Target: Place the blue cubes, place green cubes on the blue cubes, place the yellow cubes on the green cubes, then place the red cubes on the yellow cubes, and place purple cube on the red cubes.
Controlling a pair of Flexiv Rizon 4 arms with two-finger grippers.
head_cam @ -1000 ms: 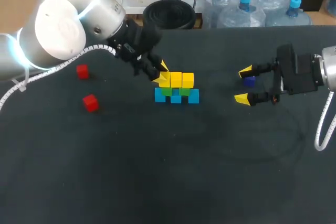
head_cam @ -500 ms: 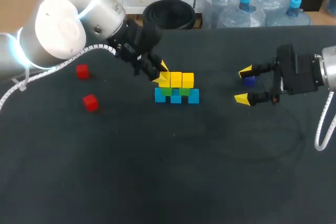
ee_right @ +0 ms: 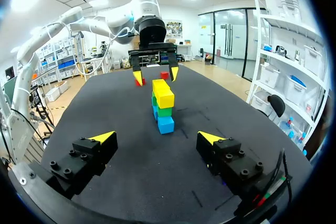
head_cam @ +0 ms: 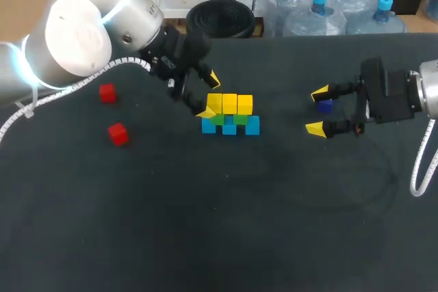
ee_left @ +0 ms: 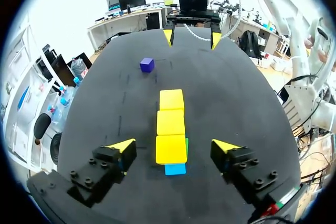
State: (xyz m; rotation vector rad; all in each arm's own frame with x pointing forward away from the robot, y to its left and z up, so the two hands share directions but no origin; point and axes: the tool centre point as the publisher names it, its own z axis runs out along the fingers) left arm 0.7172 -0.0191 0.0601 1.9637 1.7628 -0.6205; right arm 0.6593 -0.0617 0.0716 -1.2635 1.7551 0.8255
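The yellow cubes (head_cam: 229,103) form the top row of a small wall near the middle of the table (head_cam: 205,223), resting on the green cubes (head_cam: 224,120), which stand on the blue cubes (head_cam: 252,126). The left gripper (head_cam: 209,95) sits at the wall's left end, fingers spread wide, the nearest yellow cube between them untouched; its arm slants down from the far left corner. Two red cubes (head_cam: 107,92) lie apart at the left. The right gripper (head_cam: 317,110), likewise spread and holding nothing, points leftward from the right edge, with the purple cube (head_cam: 325,106) near its tips.
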